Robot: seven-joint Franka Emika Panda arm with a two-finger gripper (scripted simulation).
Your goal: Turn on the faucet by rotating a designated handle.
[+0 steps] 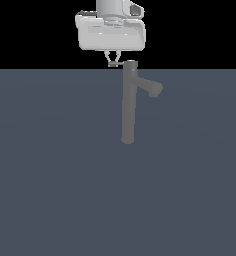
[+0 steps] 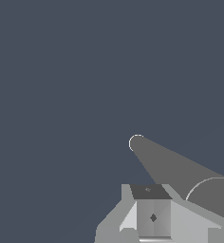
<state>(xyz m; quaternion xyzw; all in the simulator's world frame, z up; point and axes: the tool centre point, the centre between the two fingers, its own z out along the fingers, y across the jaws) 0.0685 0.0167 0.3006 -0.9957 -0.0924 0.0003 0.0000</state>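
Observation:
The faucet [image 1: 128,105] is a tall grey column standing on the floor, with a thick angled spout [image 1: 151,87] branching toward the exterior view's right. The handle [image 1: 118,64] is a thin light rod sticking out of the top cap toward the exterior view's left. My gripper [image 1: 113,61] hangs straight down over the handle's free end with its fingers together, tips right at the rod. In the wrist view the fingers [image 2: 152,216] appear as one closed block beside the faucet [image 2: 175,168], seen from above down to its base. The handle is hidden there.
The flat dark blue-grey floor [image 1: 50,175] spreads around the faucet. Nothing else stands on it.

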